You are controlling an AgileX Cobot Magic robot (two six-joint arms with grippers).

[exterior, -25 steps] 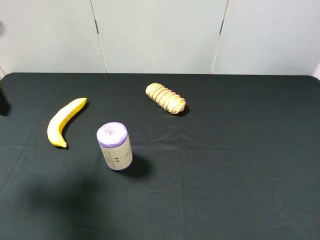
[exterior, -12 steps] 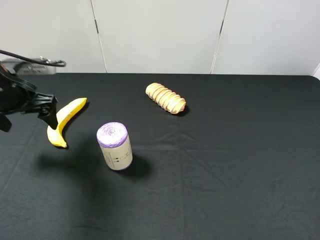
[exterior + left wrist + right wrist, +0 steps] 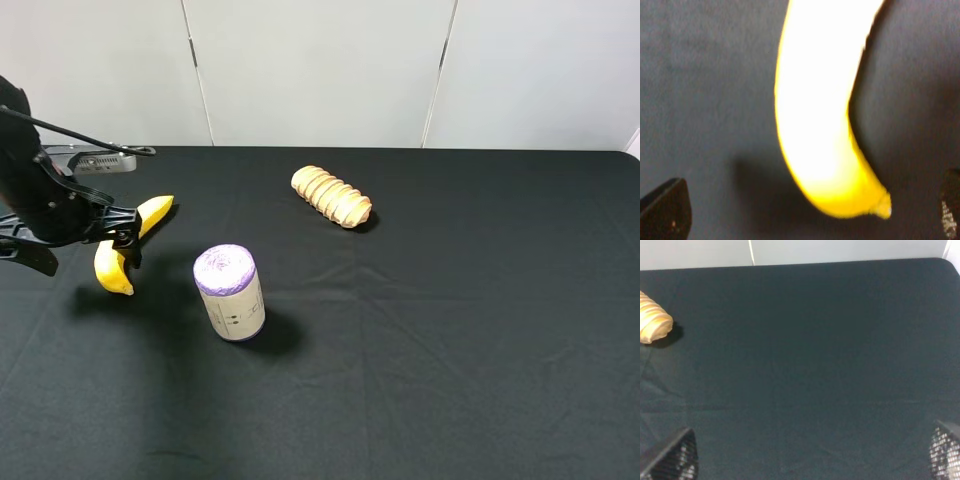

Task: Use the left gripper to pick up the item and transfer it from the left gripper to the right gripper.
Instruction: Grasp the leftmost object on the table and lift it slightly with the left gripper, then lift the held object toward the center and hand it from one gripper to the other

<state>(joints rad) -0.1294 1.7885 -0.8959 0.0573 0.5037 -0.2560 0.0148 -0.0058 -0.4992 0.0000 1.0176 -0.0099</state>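
The item, a curved yellow banana (image 3: 113,271), lies on the black cloth at the left, partly covered by my left arm. My left gripper (image 3: 82,250) hovers just above its lower half, open, with one finger on either side of it. In the left wrist view the banana (image 3: 820,125) fills the middle, its tip end between the two wide-set black fingertips (image 3: 665,210); I see no contact with it. My right gripper (image 3: 808,457) shows only in its wrist view, open over bare cloth with nothing between its fingers.
A purple-topped cylinder (image 3: 230,292) stands upright just right of the banana. A ridged tan bread loaf (image 3: 331,196) lies further back near the middle, also at the edge of the right wrist view (image 3: 652,320). The black-covered table (image 3: 480,330) ends at a light wall.
My left arm has come in from the left edge and moved right, over the banana. The banana, cylinder and loaf have not moved.
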